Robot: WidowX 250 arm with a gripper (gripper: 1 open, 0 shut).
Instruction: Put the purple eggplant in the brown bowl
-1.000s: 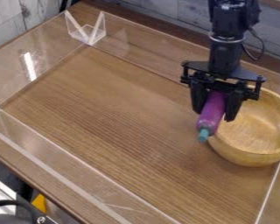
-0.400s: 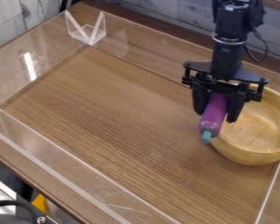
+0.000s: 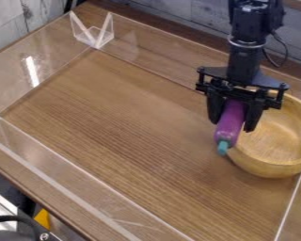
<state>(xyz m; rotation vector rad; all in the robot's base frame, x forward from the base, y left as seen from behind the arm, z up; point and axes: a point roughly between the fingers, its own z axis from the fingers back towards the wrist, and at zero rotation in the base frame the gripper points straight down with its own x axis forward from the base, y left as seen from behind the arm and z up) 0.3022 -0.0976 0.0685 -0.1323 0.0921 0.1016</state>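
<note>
The purple eggplant [image 3: 226,123] hangs with its teal stem cap pointing down, clamped between the black fingers of my gripper [image 3: 232,115]. It is held just above the near-left rim of the brown bowl [image 3: 277,141], a large light wooden bowl at the right edge of the table. The eggplant's lower tip overlaps the bowl's left wall in this view. The arm rises straight up from the gripper to the top of the frame.
A wood-grain tabletop [image 3: 116,122] is enclosed by low clear acrylic walls [image 3: 40,71]. A small clear plastic stand [image 3: 93,30] sits at the back left. Dark cables run behind the arm at the top right.
</note>
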